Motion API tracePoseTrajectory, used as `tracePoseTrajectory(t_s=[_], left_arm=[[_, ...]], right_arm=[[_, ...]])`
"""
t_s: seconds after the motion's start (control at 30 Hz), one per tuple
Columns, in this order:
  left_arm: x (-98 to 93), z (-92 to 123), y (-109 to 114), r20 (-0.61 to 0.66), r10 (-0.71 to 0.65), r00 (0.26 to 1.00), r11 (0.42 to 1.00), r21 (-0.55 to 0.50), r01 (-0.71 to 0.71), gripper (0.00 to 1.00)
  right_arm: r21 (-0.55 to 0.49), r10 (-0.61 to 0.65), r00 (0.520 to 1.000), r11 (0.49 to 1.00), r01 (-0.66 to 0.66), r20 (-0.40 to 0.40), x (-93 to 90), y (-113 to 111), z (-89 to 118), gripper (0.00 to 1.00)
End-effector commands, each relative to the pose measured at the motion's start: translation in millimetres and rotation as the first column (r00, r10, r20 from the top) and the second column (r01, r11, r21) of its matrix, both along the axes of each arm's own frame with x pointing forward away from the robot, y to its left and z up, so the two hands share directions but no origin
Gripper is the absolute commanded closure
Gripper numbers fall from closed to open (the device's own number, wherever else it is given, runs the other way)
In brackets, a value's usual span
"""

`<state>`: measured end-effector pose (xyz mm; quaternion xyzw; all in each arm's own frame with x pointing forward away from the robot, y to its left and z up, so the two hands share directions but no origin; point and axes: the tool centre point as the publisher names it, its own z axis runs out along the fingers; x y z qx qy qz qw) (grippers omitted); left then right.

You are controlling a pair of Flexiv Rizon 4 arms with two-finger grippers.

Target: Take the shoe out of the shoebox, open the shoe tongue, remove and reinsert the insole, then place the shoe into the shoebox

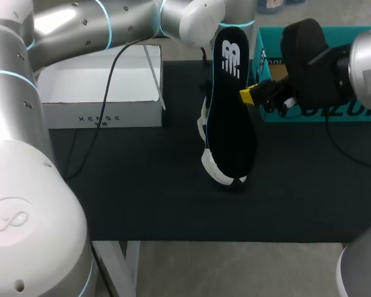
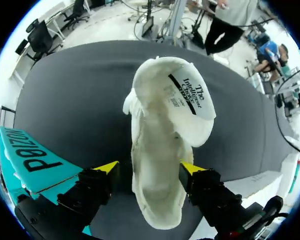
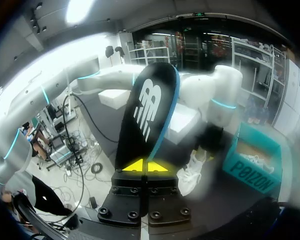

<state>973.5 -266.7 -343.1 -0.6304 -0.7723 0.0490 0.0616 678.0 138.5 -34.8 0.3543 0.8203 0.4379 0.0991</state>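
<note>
Insole black, upright above black table, edge clamped by right gripper | white shoe behind it on table, between left gripper fingers, spread, ungripped | teal shoebox beyond

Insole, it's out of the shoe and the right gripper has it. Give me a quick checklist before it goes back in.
1. Grip: right gripper shut on insole: ok.
2. Removal: insole fully out of shoe: ok.
3. Opening: tongue pulled open, shoe inside bare: ok.
4. Hold: left gripper firm on shoe: not yet.
5. Aim: insole lined up with the opening: cannot tell.
</note>
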Motion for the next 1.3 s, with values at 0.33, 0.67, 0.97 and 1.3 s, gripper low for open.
tracePoseTrajectory(t_s=[0.33, 0.67, 0.97, 1.3], left_arm=[[-14.2, 75.2, 48.1, 0.026, 0.3, 0.954, 0.881, -0.392, -0.267, 0.0], [-24.3, 121.9, 53.7, -0.022, 0.241, 0.97, 0.762, -0.614, -0.203, 0.0], [-50.7, 167.2, 46.1, 0.056, 0.12, 0.991, 0.643, -0.765, -0.034, 0.0], [-81.7, 207.4, 55.4, 0.158, 0.108, 0.982, 0.524, -0.848, 0.079, 0.0]], right_arm=[[-0.002, 0.0, 1.0, 1.0, 0.0, -0.003, 3.6, 4.0, -0.6, 1.0], [-0.002, 0.0, 1.0, 1.0, 0.0, -0.003, 3.6, 4.0, -0.6, 1.0], [0.108, -0.081, 0.986, 0.989, 0.097, -0.146, 22.6, 4.0, -12.1, 1.0], [0.226, -0.188, 0.836, 0.911, 0.345, -0.516, 102.5, -15.3, -41.7, 1.0]])
